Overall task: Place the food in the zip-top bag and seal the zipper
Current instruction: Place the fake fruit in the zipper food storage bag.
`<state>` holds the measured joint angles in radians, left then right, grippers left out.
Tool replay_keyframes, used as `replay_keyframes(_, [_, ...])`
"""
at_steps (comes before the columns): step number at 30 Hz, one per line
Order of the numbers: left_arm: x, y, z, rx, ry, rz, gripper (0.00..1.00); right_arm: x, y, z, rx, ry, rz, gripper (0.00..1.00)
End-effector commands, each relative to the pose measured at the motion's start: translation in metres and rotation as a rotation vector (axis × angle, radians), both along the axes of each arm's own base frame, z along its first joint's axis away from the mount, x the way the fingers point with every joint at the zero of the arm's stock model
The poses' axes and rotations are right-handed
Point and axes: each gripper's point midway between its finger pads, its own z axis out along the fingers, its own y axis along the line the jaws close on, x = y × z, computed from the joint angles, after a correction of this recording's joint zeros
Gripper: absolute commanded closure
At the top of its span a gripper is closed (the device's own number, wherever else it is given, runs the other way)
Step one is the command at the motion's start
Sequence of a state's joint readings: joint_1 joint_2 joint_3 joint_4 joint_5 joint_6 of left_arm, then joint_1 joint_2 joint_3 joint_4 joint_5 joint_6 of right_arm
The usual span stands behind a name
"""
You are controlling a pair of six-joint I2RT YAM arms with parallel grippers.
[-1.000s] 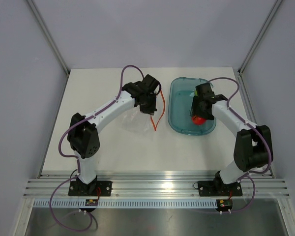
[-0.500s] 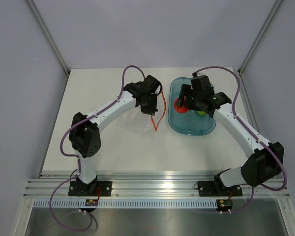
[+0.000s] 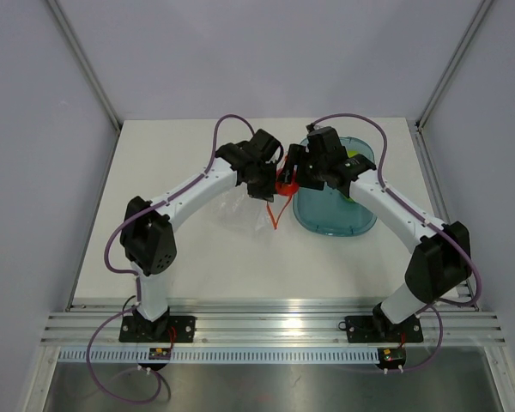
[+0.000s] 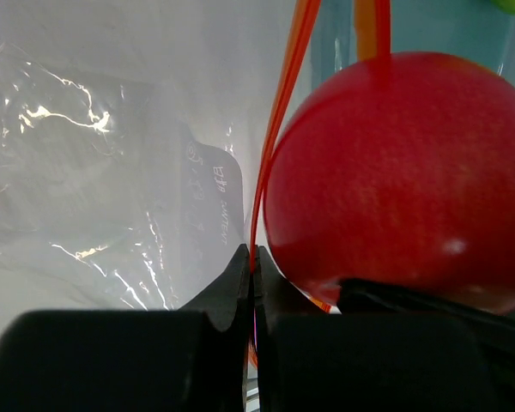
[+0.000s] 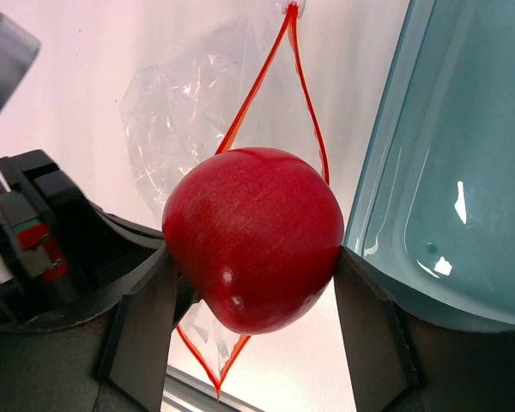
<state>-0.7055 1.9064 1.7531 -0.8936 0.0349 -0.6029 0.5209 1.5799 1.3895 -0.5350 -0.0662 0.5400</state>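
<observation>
My right gripper (image 3: 287, 183) is shut on the small red fruit (image 5: 253, 238) and holds it over the open mouth of the clear zip-top bag (image 5: 184, 112). The red fruit also fills the right of the left wrist view (image 4: 395, 176) and shows between the two grippers in the top view (image 3: 287, 185). My left gripper (image 4: 256, 273) is shut on one side of the orange-red zipper strip (image 4: 279, 129) and holds the bag's mouth up and open. The zipper forms an open loop (image 5: 305, 103) behind the fruit. A lime-green apple (image 3: 353, 162) lies in the teal tray, mostly hidden by the right arm.
The translucent teal oval tray (image 3: 339, 225) stands right of the bag; its rim shows in the right wrist view (image 5: 382, 172). The bag's crinkly body (image 3: 236, 204) lies on the white table under the left arm. Grey walls surround the table.
My right gripper lifted the red fruit out of the teal tray and carried it left to the bag's mouth. The left gripper has stayed put, holding the zipper.
</observation>
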Motion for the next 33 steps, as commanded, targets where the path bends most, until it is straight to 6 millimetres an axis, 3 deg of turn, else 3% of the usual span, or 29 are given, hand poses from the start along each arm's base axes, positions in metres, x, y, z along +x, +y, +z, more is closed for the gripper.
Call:
replay_keyframes(1, [0.002, -0.016, 0.042, -0.110, -0.063, -0.033, 1.00, 0.010, 0.014, 0.022, 0.066, -0.049, 0.016, 0.45])
replay_keyframes(7, [0.000, -0.019, 0.056, -0.141, -0.076, -0.048, 1.00, 0.009, 0.001, 0.001, -0.005, -0.023, -0.024, 0.43])
replay_keyframes(11, [-0.004, -0.025, 0.077, -0.196, -0.086, -0.073, 1.00, 0.010, -0.005, -0.010, -0.039, -0.014, -0.041, 0.43])
replay_keyframes(14, [-0.006, -0.026, 0.089, -0.222, -0.105, -0.079, 1.00, 0.010, -0.006, -0.012, -0.044, -0.007, -0.041, 0.43])
replay_keyframes(18, [-0.005, -0.025, 0.090, -0.215, -0.111, -0.076, 1.00, 0.010, -0.011, -0.013, -0.064, -0.012, -0.063, 0.40])
replay_keyframes(23, [-0.003, -0.022, 0.080, -0.187, -0.102, -0.069, 1.00, 0.006, -0.014, -0.005, -0.062, -0.023, -0.066, 0.15])
replay_keyframes(26, [0.000, -0.023, 0.077, -0.179, -0.103, -0.065, 1.00, 0.002, -0.017, 0.000, -0.058, -0.030, -0.069, 0.14])
replay_keyframes(33, [0.005, -0.021, 0.066, -0.144, -0.099, -0.049, 1.00, -0.010, -0.024, 0.034, -0.019, -0.093, -0.074, 0.17])
